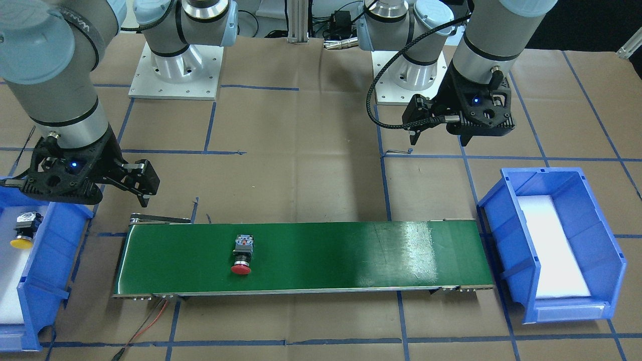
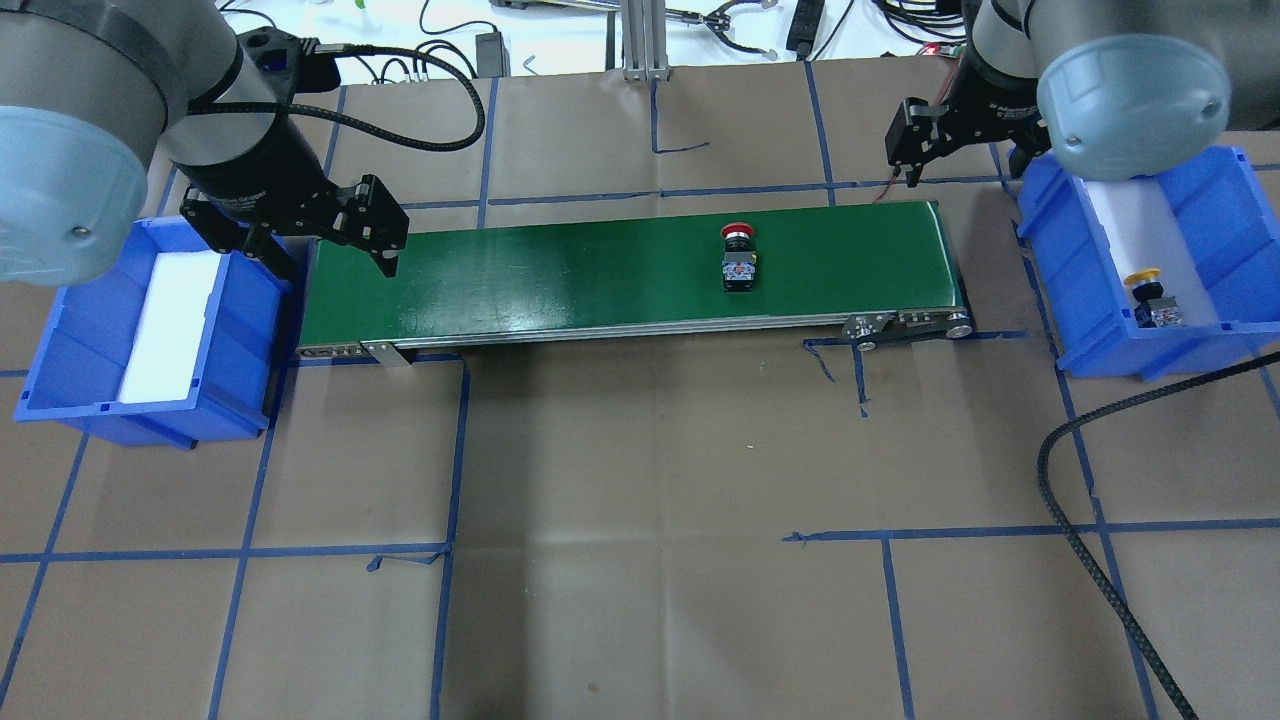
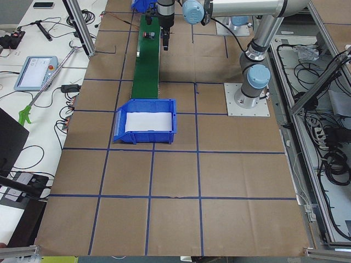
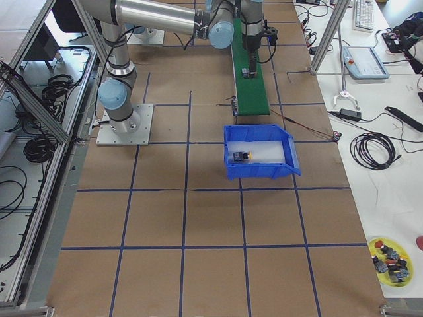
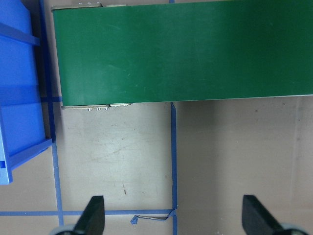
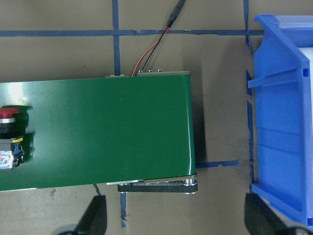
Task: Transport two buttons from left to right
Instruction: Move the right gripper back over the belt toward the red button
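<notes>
On the belt [image 2: 560, 280] lies the red button [image 2: 738, 258], awaiting pickup, I'd say; right end effector [image 6: 176, 218], spread wide, must descend over it.

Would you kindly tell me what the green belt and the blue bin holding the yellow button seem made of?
Green belt: probably PVC or rubber, smooth and semi-glossy, since lamp glare streaks it. Blue bin: likely moulded plastic, judging by its ribbed walls and even satin colour.
</notes>
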Robot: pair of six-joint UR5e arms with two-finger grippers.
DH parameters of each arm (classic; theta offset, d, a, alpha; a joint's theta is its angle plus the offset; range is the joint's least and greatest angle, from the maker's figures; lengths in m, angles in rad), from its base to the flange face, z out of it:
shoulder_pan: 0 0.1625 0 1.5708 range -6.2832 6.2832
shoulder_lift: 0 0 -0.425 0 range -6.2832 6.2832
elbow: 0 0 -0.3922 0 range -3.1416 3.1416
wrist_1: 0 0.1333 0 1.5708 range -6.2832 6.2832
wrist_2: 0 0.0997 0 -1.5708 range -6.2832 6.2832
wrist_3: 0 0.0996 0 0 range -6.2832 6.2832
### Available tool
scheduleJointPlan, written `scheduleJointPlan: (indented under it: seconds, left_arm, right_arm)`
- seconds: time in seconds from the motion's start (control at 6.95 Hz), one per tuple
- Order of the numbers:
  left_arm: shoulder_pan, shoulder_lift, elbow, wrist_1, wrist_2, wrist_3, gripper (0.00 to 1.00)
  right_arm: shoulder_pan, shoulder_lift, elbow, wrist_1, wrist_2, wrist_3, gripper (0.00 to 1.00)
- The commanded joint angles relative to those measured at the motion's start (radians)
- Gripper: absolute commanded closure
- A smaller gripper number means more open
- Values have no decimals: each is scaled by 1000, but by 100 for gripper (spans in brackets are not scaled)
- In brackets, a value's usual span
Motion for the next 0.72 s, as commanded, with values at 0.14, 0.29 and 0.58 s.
scheduleJointPlan:
  seconds: [0.14,0.29,0.58]
  left_arm:
    - [-1,0,0,0,0,0,0]
    - [-1,0,0,0,0,0,0]
    - [-1,0,2,0,0,0,0]
  right_arm:
    - [8,22,77,-68,153,65,4]
    - [25,50,74,-86,154,66,4]
    - [104,125,45,-173,133,136,4]
